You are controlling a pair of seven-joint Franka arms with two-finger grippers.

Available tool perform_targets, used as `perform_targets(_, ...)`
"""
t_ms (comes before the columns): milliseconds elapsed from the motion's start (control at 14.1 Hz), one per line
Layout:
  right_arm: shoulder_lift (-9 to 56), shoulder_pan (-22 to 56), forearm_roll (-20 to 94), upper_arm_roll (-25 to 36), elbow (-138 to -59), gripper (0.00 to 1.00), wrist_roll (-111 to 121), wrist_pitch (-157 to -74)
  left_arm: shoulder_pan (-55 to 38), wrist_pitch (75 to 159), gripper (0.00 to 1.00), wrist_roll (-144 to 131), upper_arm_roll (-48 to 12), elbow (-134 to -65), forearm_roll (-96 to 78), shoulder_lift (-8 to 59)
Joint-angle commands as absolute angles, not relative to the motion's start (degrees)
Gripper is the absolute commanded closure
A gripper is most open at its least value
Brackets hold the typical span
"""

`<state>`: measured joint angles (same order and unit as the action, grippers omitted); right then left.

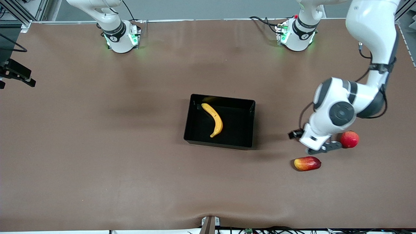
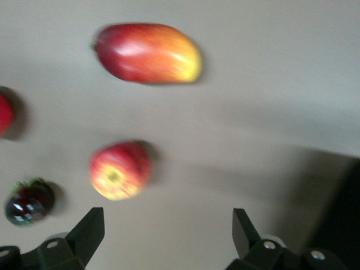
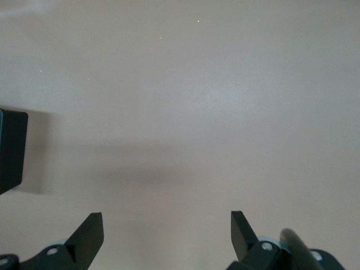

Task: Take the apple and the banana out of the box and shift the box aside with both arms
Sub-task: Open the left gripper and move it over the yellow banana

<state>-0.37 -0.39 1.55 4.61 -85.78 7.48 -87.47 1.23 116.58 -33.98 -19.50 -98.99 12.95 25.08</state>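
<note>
Apple step looked done: the apple [image 2: 119,170] sat on the table [image 1: 97,146] outside the box [image 1: 250,125], toward the left arm's end, hidden under the left wrist in the front view. Left gripper [image 2: 169,233] hung over it with fingers spread wide, holding nothing. Mango-like fruit [image 1: 307,163] lay near the apple, also clear of the box. Banana [image 1: 213,119] was in the box, diagonal across the floor. Right gripper [image 3: 167,236] was wide apart, empty, over bare table. Next move, my read: one gripper drops into the box, fingers straddling the banana's midsection.
</note>
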Motion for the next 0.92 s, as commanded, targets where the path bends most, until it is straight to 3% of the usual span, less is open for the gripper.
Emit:
perform_targets(0, 0.09, -0.70, 2.55, 4.57, -84.64, 0.00, 7.56, -87.45, 0.00, 114.87, 0.00, -39.62, -25.56, -98.09, 13.53, 25.05)
perform_targets(213, 0.17, -0.79, 2.37, 4.57, -84.64, 0.00, 7.56, -87.45, -7.00, 114.87, 0.00, -47.35, -27.25, -96.68, 13.88, 25.57)
perform_targets(496, 0.35, -1.14, 3.16, 4.57, -84.64, 0.00, 7.56, -87.45, -17.29, 114.96, 0.00, -57.46, -26.72, -90.81, 15.28, 32.06)
perform_targets(851, 0.44, -1.41, 2.99, 4.83, -84.64, 0.00, 7.56, -87.45, -21.87, 117.50, 0.00, -60.64, -26.72, -86.58, 19.51, 38.75)
